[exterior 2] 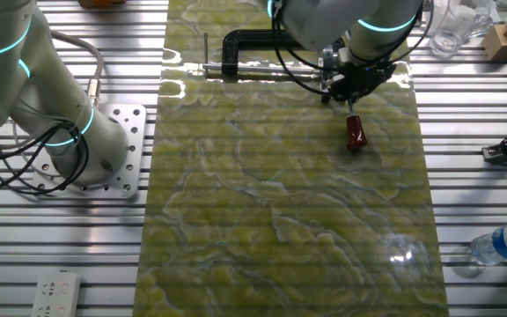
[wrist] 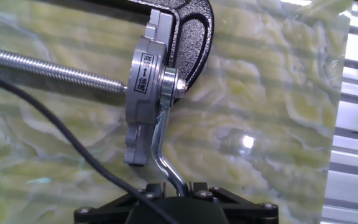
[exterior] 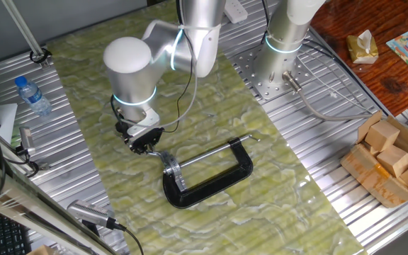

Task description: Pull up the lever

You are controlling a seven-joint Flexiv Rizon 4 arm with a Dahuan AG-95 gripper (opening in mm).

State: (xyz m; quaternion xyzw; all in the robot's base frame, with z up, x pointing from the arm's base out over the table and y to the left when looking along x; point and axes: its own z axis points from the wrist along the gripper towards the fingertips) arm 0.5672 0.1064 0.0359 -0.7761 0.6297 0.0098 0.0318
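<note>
The black C-shaped clamp (exterior: 211,180) lies flat on the green mat, with its long screw rod (wrist: 48,71) running through the silver bracket (wrist: 143,93). The lever (wrist: 161,146) is a thin bent silver rod that leaves the bracket and runs down between my fingers. Its red-brown knob (exterior 2: 356,132) sticks out past the gripper in the other fixed view and is hidden in the hand view. My gripper (wrist: 178,185) (exterior: 149,147) (exterior 2: 352,99) is shut on the lever rod close to the knob, at the clamp's bracket end.
A second arm's base (exterior: 283,53) stands on the metal table beside the mat. A water bottle (exterior: 32,95) lies at the left and a cardboard box of wooden blocks (exterior: 392,159) at the right. A black cable (wrist: 61,130) crosses the hand view.
</note>
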